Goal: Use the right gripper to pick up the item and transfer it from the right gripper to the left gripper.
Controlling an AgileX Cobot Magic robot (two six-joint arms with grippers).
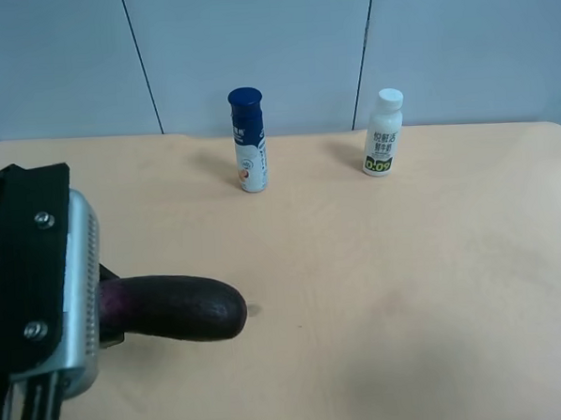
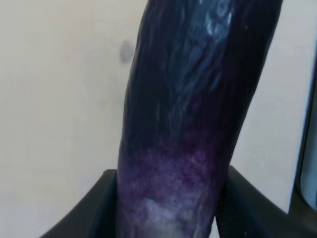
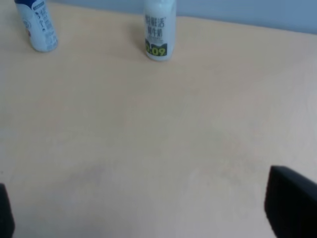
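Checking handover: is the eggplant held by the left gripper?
Held: the eggplant is clamped at its paler end in the left gripper, rest jutting free.
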